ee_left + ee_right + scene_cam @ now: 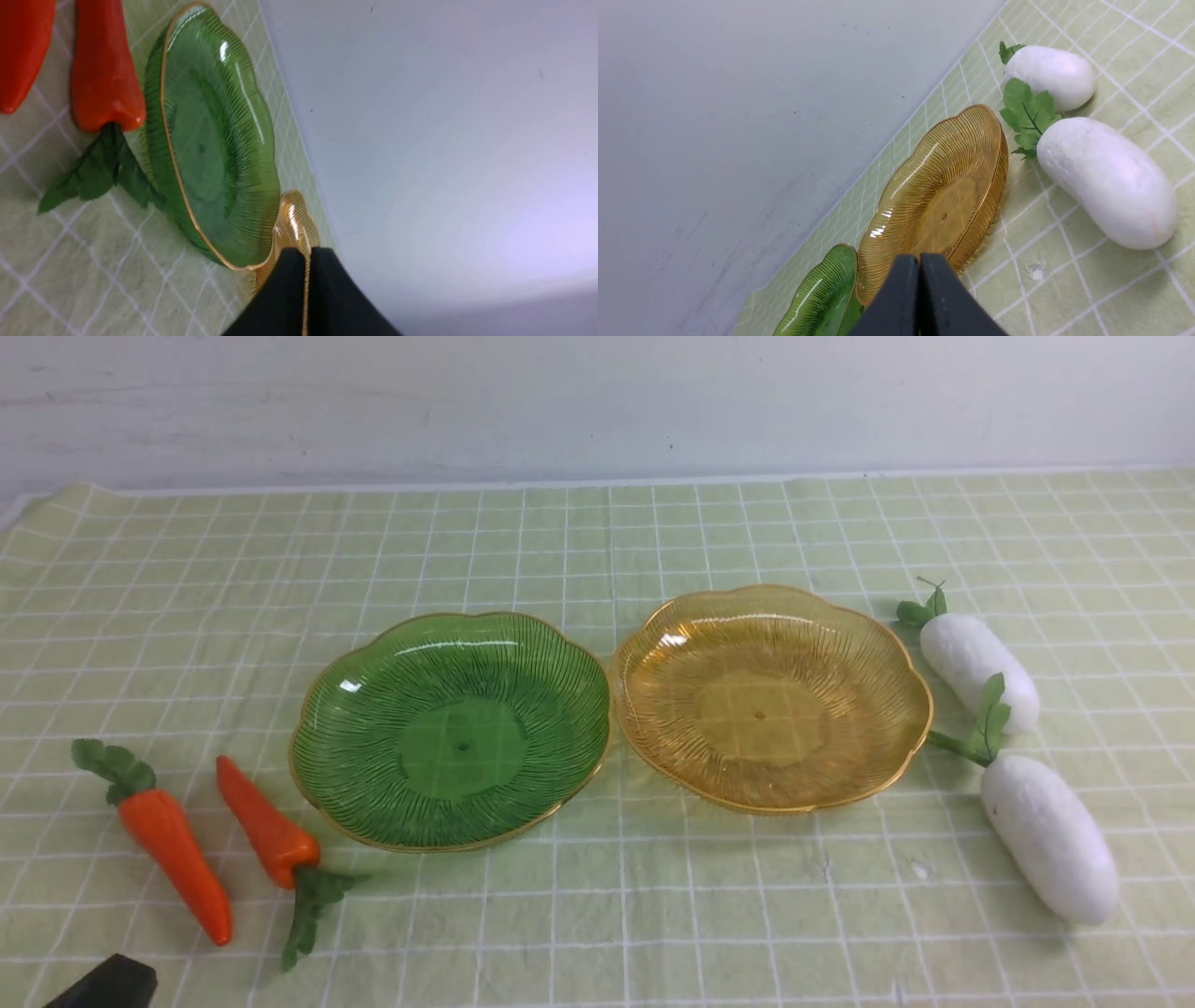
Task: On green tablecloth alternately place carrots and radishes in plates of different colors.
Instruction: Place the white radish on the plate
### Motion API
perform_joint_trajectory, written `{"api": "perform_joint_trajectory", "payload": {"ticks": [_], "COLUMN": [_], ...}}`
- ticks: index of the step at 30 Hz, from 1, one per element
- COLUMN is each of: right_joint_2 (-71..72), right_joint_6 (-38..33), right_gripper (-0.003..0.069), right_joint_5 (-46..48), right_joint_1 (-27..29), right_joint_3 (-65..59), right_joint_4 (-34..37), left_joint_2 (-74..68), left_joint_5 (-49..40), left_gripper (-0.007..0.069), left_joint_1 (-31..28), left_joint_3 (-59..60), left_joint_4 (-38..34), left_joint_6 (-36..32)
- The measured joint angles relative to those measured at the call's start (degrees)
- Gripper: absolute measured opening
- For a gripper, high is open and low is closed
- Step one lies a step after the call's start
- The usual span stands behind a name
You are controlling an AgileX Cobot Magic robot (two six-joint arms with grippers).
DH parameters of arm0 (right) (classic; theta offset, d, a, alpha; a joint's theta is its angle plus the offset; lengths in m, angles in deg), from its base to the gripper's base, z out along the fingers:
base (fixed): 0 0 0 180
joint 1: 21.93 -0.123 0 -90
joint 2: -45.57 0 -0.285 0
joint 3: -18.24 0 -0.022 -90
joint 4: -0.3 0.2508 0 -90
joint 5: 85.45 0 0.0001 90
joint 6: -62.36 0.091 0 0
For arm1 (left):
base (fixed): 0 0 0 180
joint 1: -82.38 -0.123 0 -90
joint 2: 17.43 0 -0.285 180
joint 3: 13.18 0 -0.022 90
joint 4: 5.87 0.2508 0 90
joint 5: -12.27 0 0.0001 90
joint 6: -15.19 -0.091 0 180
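Left hand [306, 255]: clenched, empty.
Right hand [919, 261]: clenched, empty.
Orange toy carrots [177, 863]: lay left of green ribbed plate [448, 733].
White oblong radishes [1050, 835]: lay right of amber ribbed plate [770, 695].

This looks like a robot lab's staged test set-up, not a real kitchen. The desk [467, 485] stands against a bare, scuffed white wall [597, 401] and is wholly covered by a green tablecloth [653, 915] with a white grid. The food is make-believe: orange toy carrots [177, 849] and white toy radishes [1050, 835] lie beside a green plastic plate [448, 728] and an amber plastic plate [766, 700]. The black left gripper [306, 254] and right gripper [920, 259], jaws pressed together, show before the wrist cameras.
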Motion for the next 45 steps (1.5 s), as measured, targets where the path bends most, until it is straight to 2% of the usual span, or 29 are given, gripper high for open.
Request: {"api": "perform_joint_trajectory", "payload": {"ticks": [2, 5, 8, 9, 11, 12, 17, 18, 19, 21, 25, 33, 36, 39, 45], "right_joint_2": [0.0, 0.0, -0.9, -3.8, -6.9, -13.3, -27.8, -33.9, -35.6, -47.8, -60.6, -74.9, -80.0, -83.0, -88.5], "right_joint_6": [-2.3, -12.2, -16.9, -20.5, -23.2, -25.2, -24.7, -23.3, -22.8, -18.1, -13.5, -16.0, -19.7, -20.3, -20.7], "right_gripper": [-0.0015, -0.0015, -0.0015, -0.0015, -0.0015, -0.0015, -0.0015, -0.0015, -0.0015, -0.0015, -0.0015, 0.0027, 0.0092, 0.0157, 0.0386], "right_joint_5": [0.0, -1.7, -2.3, -1.8, -0.2, 3.9, 13.7, 17.0, 17.8, 21.8, 25.0, 26.7, 26.3, 25.9, 23.5], "right_joint_1": [0.0, 0.0, 0.0, 0.0, 0.0, 0.0, 0.0, 0.0, 0.0, 0.0, 0.0, 0.0, 0.0, 0.0, 0.0], "right_joint_3": [0.5, 6.5, 9.9, 12.8, 15.3, 18.4, 23.4, 25.3, 25.9, 30.3, 37.0, 47.4, 51.6, 53.5, 54.6], "right_joint_4": [0.0, 0.0, 0.0, -0.6, -1.9, -5.5, -15.5, -19.7, -20.8, -27.3, -30.8, -31.4, -32.3, -33.3, -33.9], "left_joint_2": [0.0, -0.2, -1.6, -4.8, -9.3, -16.0, -28.5, -33.4, -34.8, -44.3, -53.0, -60.8, -62.3, -62.5, -62.5], "left_joint_5": [0.1, -2.3, -3.3, -4.9, -7.1, -11.5, -20.7, -24.4, -25.4, -31.6, -34.4, -34.4, -34.4, -34.2, -34.1], "left_gripper": [-0.0004, -0.0004, -0.0004, -0.0004, -0.0004, -0.0004, -0.0004, -0.0004, -0.0004, -0.0004, -0.0004, -0.0004, -0.0004, -0.0004, 0.0006], "left_joint_1": [0.0, 0.0, 0.0, 0.0, 0.0, 0.0, 0.0, 0.0, 0.0, 0.0, 0.0, 0.0, 0.0, 0.0, 0.0], "left_joint_3": [-0.8, -8.3, -11.6, -14.3, -16.3, -18.9, -23.4, -25.5, -26.1, -30.9, -35.5, -37.1, -37.1, -37.1, -37.1], "left_joint_4": [0.0, 3.6, 5.1, 6.4, 7.2, 8.1, 9.5, 10.4, 10.5, 11.3, 11.4, 11.5, 11.6, 11.6, 11.6], "left_joint_6": [-0.3, -8.8, -13.0, -16.0, -18.9, -22.2, -28.6, -31.4, -32.2, -37.1, -40.2, -41.0, -41.1, -41.1, -41.1]}}
